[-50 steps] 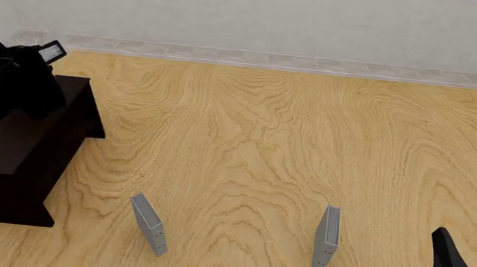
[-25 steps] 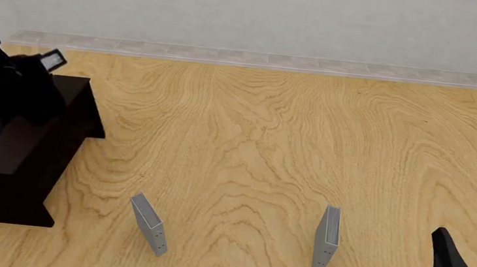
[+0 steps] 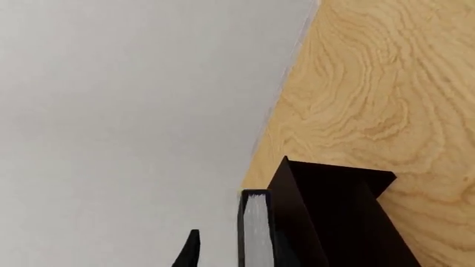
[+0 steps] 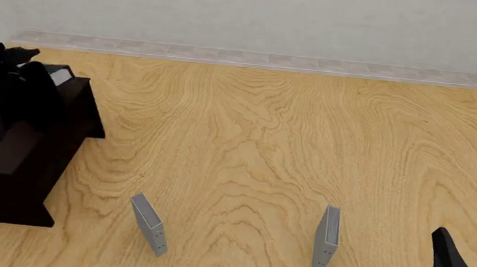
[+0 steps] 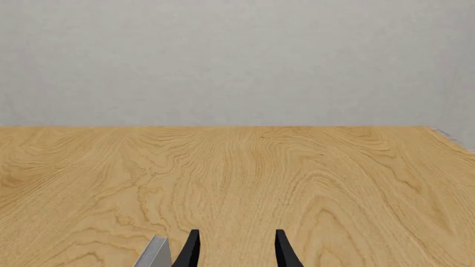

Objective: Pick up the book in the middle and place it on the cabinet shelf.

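Now | book (image 3: 256,233) just beside left fingers (image 3: 190,253) | over cabinet shelf (image 4: 39,154)

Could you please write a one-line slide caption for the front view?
Left gripper has let go of the book at the cabinet shelf; two grey books stand on the table.

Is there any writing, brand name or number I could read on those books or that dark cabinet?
None: no text shows in any view.
The book shows only black cover and white page edges.
The two thin grey books are blank.
The cabinet shelf is plain dark wood.
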`<state>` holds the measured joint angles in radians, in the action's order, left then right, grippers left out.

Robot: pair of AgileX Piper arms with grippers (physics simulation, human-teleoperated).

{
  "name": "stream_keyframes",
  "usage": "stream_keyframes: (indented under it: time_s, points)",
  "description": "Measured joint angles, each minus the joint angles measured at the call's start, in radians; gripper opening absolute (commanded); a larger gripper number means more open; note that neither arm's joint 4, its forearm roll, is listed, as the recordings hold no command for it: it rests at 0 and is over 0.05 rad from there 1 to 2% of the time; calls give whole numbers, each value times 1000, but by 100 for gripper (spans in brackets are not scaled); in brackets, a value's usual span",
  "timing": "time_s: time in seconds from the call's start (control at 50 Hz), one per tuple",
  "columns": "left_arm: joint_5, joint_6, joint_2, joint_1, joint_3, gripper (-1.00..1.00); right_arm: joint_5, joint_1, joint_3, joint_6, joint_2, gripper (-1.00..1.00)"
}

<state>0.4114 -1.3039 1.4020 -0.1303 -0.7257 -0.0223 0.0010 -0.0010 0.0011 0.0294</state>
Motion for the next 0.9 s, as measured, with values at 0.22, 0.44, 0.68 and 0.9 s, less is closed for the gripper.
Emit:
stream_keyframes:
  time_s: [0.22, 0.44, 0.68, 0.9]
  points:
    - [-83, 49, -84, 53, -11, 100, 0, 0, 0, 0, 0, 100]
    - [-186, 130, -199, 128, -39, 100, 0, 0, 0, 0, 0, 100]
    - [-257, 211, -291, 193, -54, 100, 0, 0, 0, 0, 0, 100]
    - [-281, 297, -363, 251, -32, 100, 0, 0, 0, 0, 0, 100]
